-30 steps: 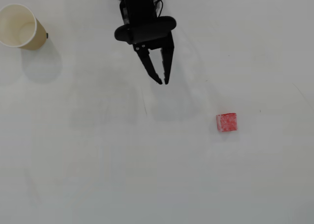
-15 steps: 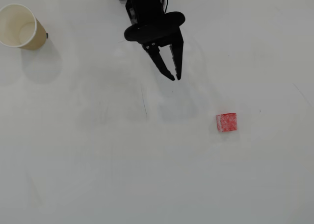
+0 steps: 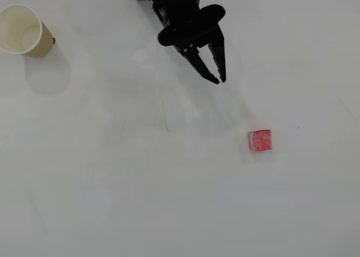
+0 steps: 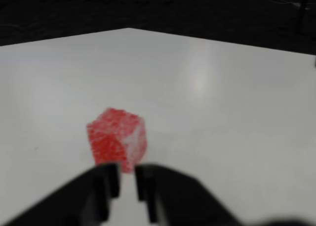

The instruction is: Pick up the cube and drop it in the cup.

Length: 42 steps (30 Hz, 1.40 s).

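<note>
On the white tabletop (image 3: 169,201) the red cube (image 3: 259,140) lies alone, well apart from the cup (image 3: 23,30) standing at the overhead view's top left. The black gripper (image 3: 219,80) hangs above and left of the cube, its jaws nearly closed, holding nothing.

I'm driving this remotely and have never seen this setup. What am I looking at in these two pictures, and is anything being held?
One picture looks straight down at a white table. The black shape at the top is a small robot arm ending in a two-finger pincer, its tips nearly together and holding nothing. A red cube lies on the table below and to the right of it, untouched. A paper cup stands upright in the top left corner, with nothing visible inside.

The other picture comes from a camera on the arm's wrist: the blurry dark fingers at the bottom are the pincer, and the cube sits just ahead.
</note>
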### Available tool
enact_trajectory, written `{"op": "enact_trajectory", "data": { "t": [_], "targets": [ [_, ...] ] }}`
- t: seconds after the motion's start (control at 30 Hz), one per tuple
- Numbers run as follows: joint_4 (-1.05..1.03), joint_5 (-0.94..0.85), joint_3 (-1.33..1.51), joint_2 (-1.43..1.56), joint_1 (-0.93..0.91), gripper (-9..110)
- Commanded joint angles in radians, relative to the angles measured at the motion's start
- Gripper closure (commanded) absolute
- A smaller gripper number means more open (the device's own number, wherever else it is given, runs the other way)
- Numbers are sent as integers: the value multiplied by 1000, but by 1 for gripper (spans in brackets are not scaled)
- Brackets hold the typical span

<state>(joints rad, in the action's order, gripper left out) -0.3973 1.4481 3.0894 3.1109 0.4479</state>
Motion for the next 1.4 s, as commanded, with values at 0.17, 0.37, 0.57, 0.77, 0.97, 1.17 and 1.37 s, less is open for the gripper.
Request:
{"op": "enact_trajectory", "data": {
  "t": [0.17,0.37,0.57,0.77,0.97,1.17,1.37],
  "targets": [
    [-2,-12,34,29,40,101],
    [-3,-12,34,29,41,98],
    [-6,-12,34,29,48,86],
    [-21,-12,34,29,60,76],
    [-29,-12,34,28,66,65],
    [-31,-12,34,28,77,61],
    [-28,-14,34,21,69,59]
  ]
}}
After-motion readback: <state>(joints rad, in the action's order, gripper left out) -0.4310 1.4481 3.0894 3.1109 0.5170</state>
